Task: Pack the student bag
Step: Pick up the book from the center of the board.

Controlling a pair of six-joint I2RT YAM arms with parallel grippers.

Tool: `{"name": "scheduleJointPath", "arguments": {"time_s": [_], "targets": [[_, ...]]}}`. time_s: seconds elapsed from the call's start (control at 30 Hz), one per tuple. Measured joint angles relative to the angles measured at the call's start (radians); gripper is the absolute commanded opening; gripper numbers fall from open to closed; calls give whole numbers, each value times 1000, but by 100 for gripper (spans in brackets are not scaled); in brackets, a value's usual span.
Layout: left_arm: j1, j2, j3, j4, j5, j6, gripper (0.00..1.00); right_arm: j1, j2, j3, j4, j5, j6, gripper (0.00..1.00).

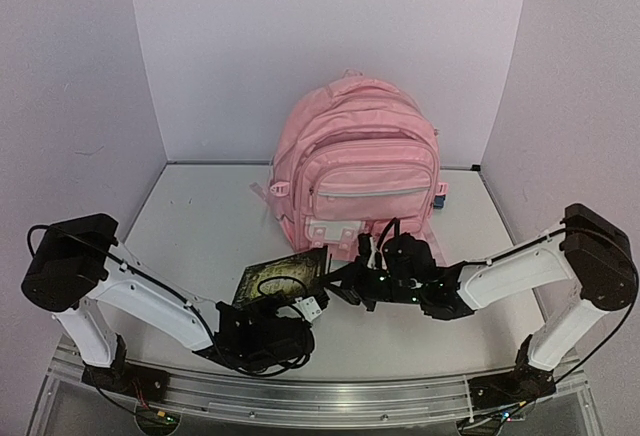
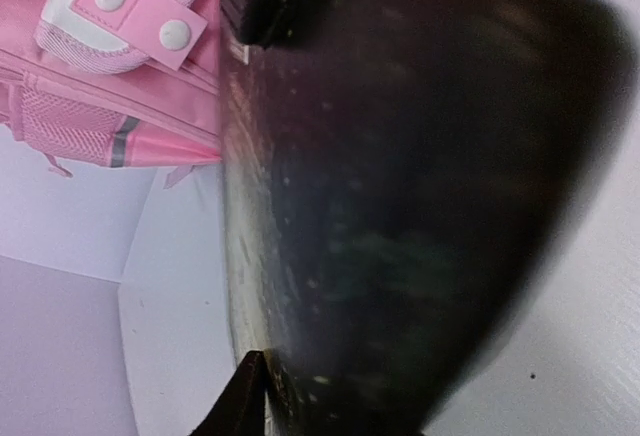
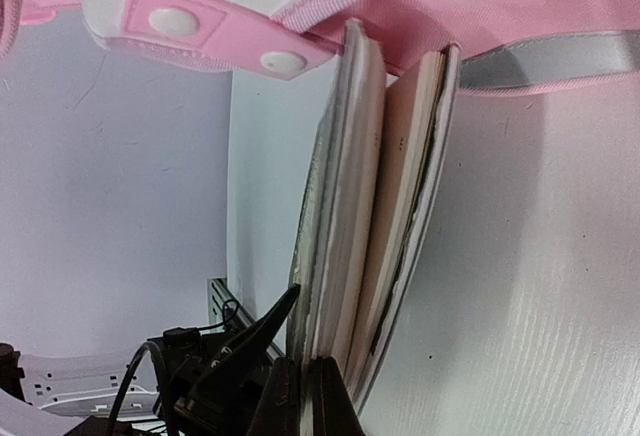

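Student bag (image 1: pixel 355 171) upright at back centre of tabletop (image 1: pixel 200 226); zips look shut from above, nothing visibly packed. Dark book (image 1: pixel 282 276) at its foot, pages splayed. Left hand (image 1: pixel 305 308) seems clamped on book's near edge. Right hand (image 1: pixel 350 284), fingers narrow, pinches opposite edge. Packing barely begun: bag unopened, book outside.

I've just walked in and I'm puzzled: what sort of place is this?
Probably a robot test booth in a lab: a left arm and a right arm bolted to a metal rail, plain panels walling in the table, and a pink backpack and dark book as props.
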Motion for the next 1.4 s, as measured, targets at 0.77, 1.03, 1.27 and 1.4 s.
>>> {"name": "scheduleJointPath", "arguments": {"time_s": [0.77,1.03,1.27,1.4], "targets": [[131,-417,75,-236,491,-152,0,-120,-593,71,-442,192,-376,82],[264,-545,84,-242,925,-333,0,-125,-641,147,-504,-89,-650,90],[309,-569,112,-175,1116,-485,0,-125,-645,190,-522,-207,-740,95],[316,-579,129,-106,1146,-541,0,-125,-645,190,-546,-169,-739,95]]}}
